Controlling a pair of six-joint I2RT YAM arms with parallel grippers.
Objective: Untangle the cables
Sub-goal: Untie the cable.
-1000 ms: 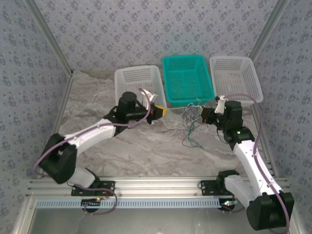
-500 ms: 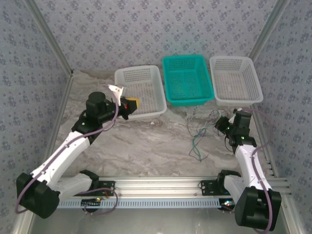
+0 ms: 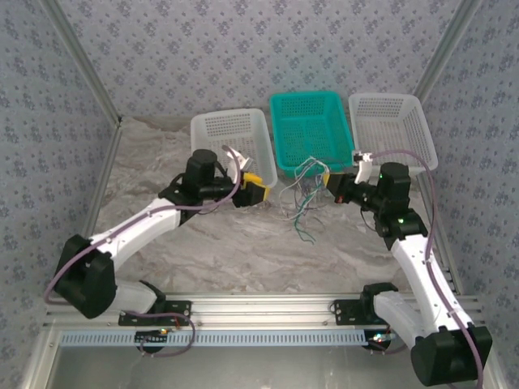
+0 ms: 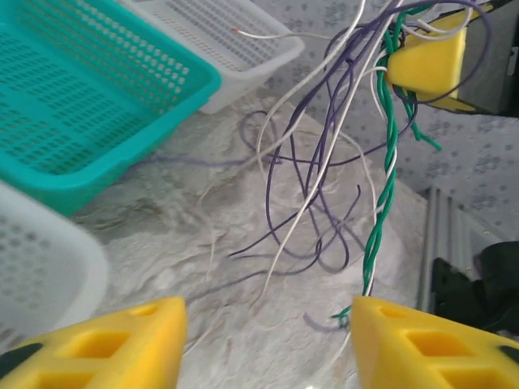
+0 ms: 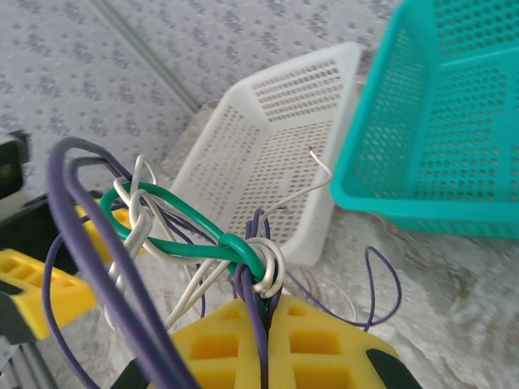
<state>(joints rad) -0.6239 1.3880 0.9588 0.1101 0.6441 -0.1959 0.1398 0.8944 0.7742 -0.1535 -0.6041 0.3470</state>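
Observation:
The cables (image 3: 302, 198) are a tangle of thin purple, green and whitish wires. My right gripper (image 3: 328, 182) is shut on their upper end and holds them hanging over the table in front of the teal basket (image 3: 305, 96). The right wrist view shows a knot of the cables (image 5: 258, 263) just above the closed yellow fingers (image 5: 219, 348). My left gripper (image 3: 261, 190) is open, a little left of the bundle and not touching it. In the left wrist view the cables (image 4: 324, 162) dangle ahead of the spread fingertips (image 4: 122, 340), the green twisted pair nearest the right one.
Three baskets line the back of the table: a white basket (image 3: 223, 114), the teal one and another white basket (image 3: 386, 96). Loose wire ends trail onto the marble surface (image 3: 243, 243). Patterned walls close in both sides.
The left arm has swung back right, bringing its open gripper close to the bundle. The right gripper has moved up and left, lifting the cables off the table.

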